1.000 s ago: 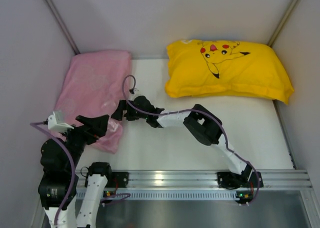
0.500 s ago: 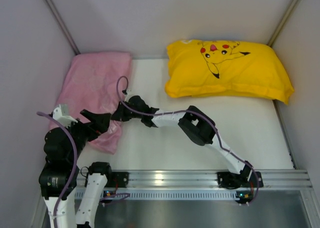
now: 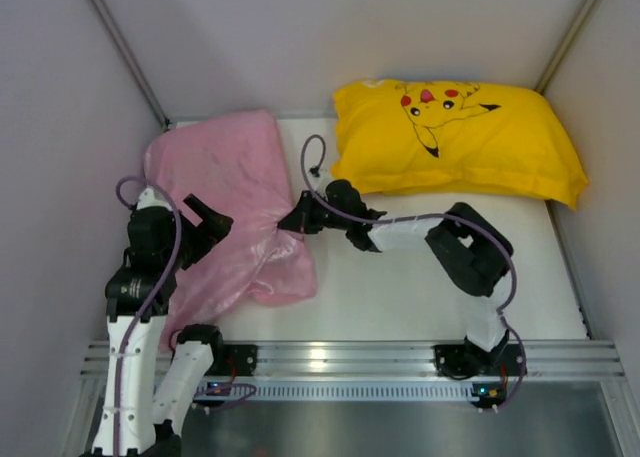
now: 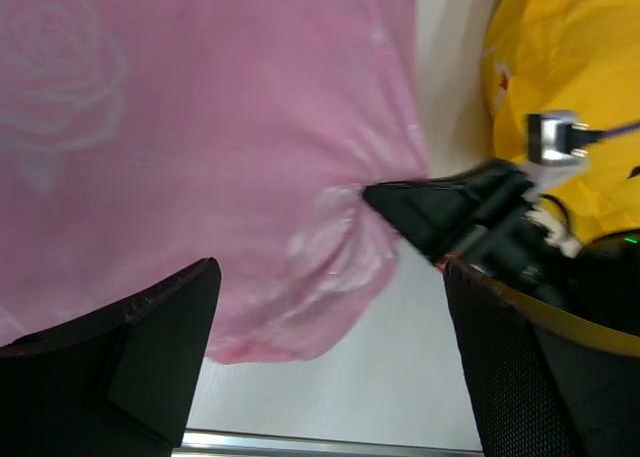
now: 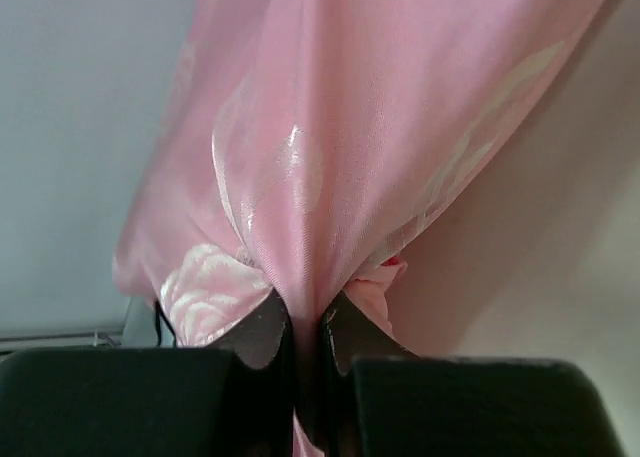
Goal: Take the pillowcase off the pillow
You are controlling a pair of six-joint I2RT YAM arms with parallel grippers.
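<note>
right arm reaches left, elbow bent; right gripper (image 5: 305,327) clamps bunched edge of pink pillowcase (image 3: 225,167). left gripper (image 4: 325,337) gapes wide, empty, above pillowcase.

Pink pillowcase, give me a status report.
Right fingers shut on pink pillowcase. Left fingers open, over it. No pillow visible in it. Yellow Pikachu pillow apart, far right.

The right gripper (image 3: 291,220) pinches the pink pillowcase (image 3: 225,177) at its right edge.
</note>
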